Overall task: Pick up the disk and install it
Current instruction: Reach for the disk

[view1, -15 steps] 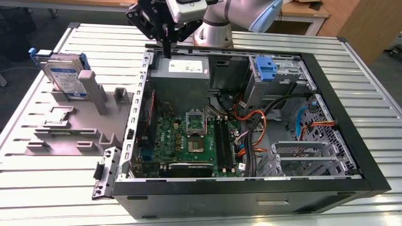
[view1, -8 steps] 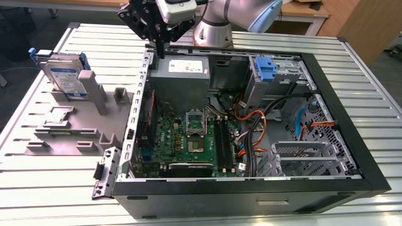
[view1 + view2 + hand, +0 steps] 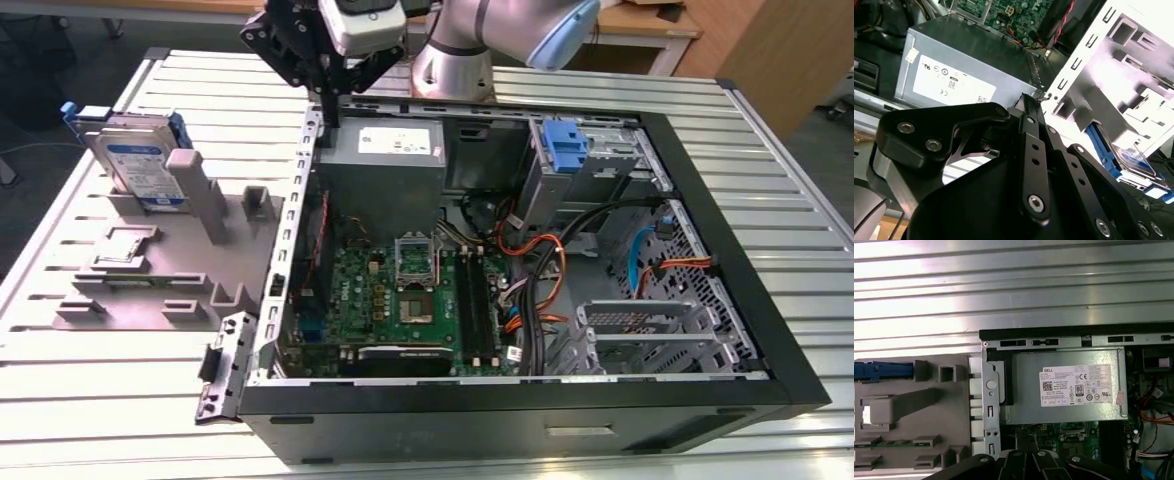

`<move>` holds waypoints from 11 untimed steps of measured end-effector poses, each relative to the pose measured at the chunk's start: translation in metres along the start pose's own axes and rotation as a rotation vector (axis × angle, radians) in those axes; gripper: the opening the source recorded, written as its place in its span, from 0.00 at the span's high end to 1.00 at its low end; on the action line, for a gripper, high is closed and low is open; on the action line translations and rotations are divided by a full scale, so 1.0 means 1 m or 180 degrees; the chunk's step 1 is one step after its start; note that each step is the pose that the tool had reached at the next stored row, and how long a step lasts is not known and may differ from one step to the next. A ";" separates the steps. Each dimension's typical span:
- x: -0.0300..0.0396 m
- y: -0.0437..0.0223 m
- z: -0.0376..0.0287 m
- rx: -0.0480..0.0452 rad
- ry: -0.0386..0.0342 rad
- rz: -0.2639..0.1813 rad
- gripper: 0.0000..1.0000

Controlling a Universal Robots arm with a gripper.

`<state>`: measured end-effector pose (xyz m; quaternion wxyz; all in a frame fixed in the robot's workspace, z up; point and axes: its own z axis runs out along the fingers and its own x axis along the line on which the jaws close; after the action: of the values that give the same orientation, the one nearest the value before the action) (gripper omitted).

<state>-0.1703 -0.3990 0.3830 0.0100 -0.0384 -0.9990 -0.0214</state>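
The disk (image 3: 138,160) is a silver drive with a white-and-blue label and a blue frame. It stands upright in a slot of the grey fixture (image 3: 147,265) at the exterior view's left, outside the computer case. Its blue edge shows in the first wrist view (image 3: 881,371), and the disk (image 3: 1132,158) also shows in the second wrist view. My black gripper (image 3: 324,100) hangs over the case's back left corner, beside the power supply (image 3: 380,150), well apart from the disk. Its fingers (image 3: 1026,107) lie together with nothing between them.
The open computer case (image 3: 747,330) lies on a slatted metal table (image 3: 801,130). Inside are a green motherboard (image 3: 400,300), orange and black cables (image 3: 561,260), a metal drive cage (image 3: 647,335) and a bare blue bracket (image 3: 566,145) at the back.
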 end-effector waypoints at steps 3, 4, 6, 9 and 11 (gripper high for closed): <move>0.0027 -0.0003 0.0022 0.0002 0.0028 0.0001 0.90; 0.0037 -0.0004 0.0029 0.0003 0.0036 0.0001 0.90; 0.0052 -0.0006 0.0041 0.0004 0.0050 0.0002 0.90; 0.0070 -0.0008 0.0057 0.0006 0.0073 0.0003 0.90; 0.0083 -0.0009 0.0067 0.0006 0.0087 0.0004 0.90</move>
<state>-0.1788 -0.3991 0.3765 0.0237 -0.0387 -0.9988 -0.0209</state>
